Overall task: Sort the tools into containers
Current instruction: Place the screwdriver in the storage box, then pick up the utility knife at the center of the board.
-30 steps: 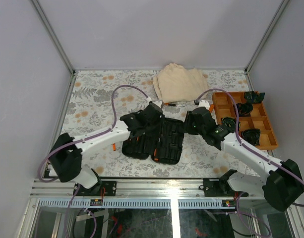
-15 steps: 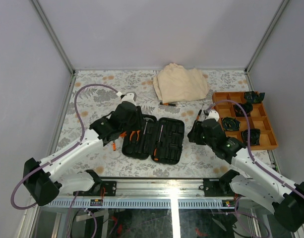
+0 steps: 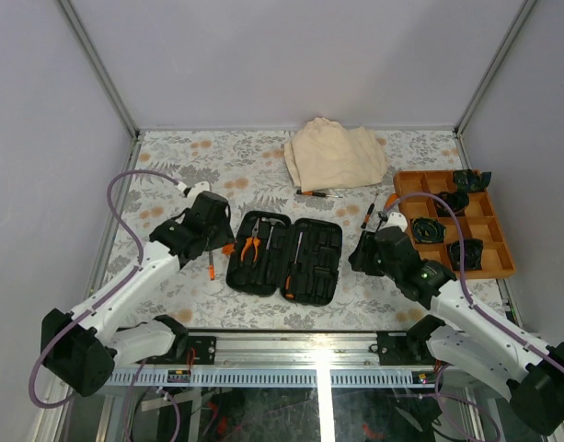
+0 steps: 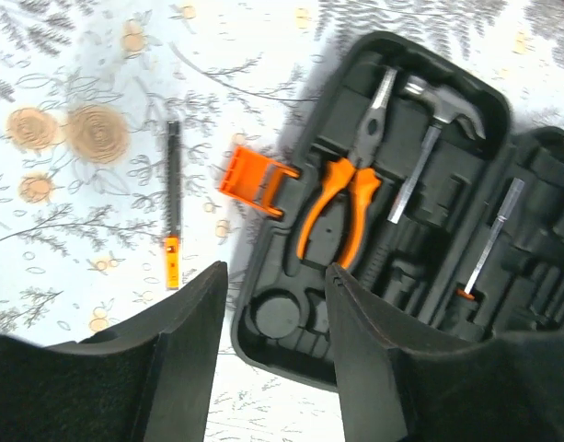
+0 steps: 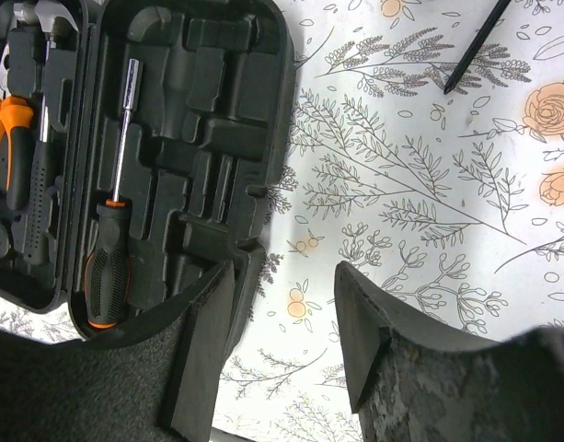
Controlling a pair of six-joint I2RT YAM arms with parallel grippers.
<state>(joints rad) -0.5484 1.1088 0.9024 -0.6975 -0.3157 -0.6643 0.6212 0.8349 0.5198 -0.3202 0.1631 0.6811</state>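
Left gripper (image 4: 274, 272) has its jaws apart with nothing between them. It hovers over the table (image 4: 70, 55) edge of the open tool case (image 4: 282, 318). Pliers (image 4: 341, 193), hammer (image 4: 438, 110) and one screwdriver (image 5: 111, 267) sit in their slots.

Key relation: the loose thin driver (image 4: 172, 216) lies flat on the table just outside the case, at about 10 o'clock from the left jaw gap in the left wrist view. Its long axis runs 12–6, orange end at 6, roughly in line with the fingers, so grabbing it likely needs a sideways shift toward 9. Left arm is clearly the nearer one.

Right gripper (image 5: 283, 272) is also spread and empty, over the case's other edge. A thin black rod tool (image 5: 475, 41) lies well off at 1 o'clock, axis slanted 1–7, so that one is probably the right arm's.

Another tool (image 3: 316, 193) lies near the cloth (image 3: 335, 155), axis 3–9, between both arms.
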